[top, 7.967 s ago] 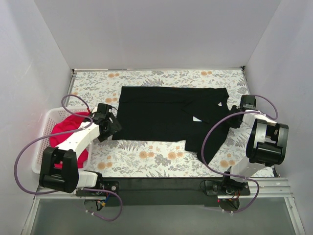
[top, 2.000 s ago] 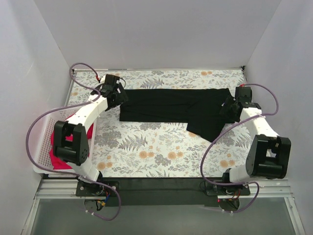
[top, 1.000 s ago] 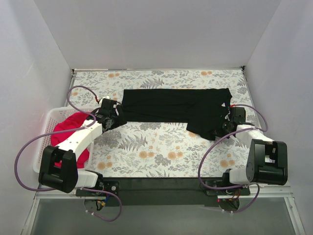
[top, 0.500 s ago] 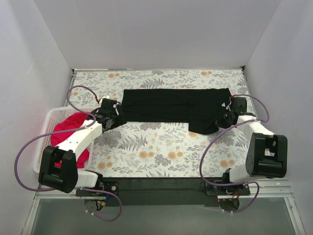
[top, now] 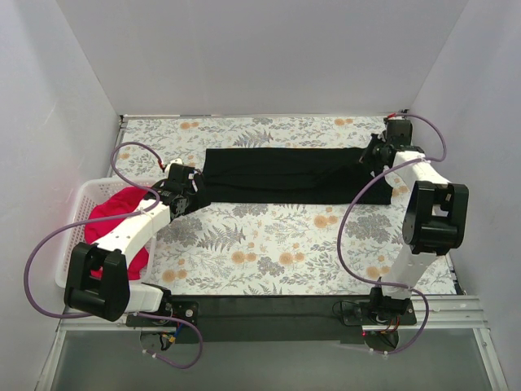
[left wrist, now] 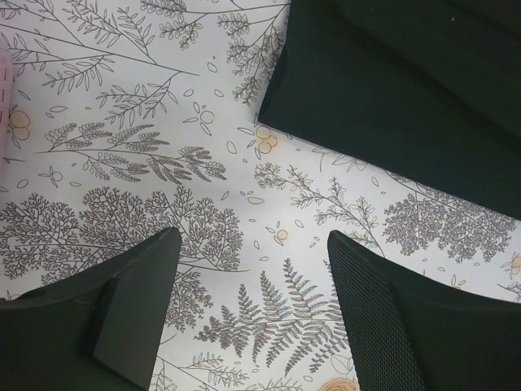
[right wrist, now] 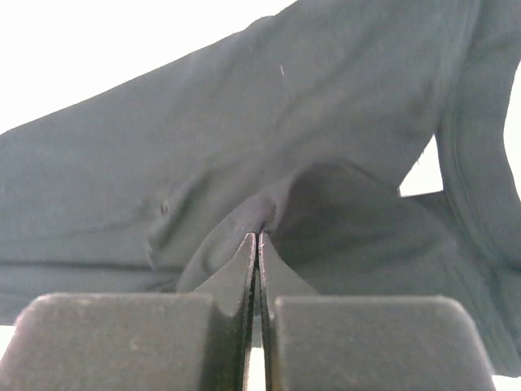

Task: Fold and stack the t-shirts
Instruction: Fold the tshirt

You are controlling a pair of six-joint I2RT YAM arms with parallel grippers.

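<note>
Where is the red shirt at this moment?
In the top view, the red shirt lies in the white basket at the left edge, beside the left arm.

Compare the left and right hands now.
Left hand open and empty; right hand shut on a pinch of the black t-shirt. Left hand hovers over bare floral tablecloth beside the shirt's left end; right hand is at its right end. Both are by that shirt.

No readable text, label, brand, number or sign shows in any of the views.
</note>
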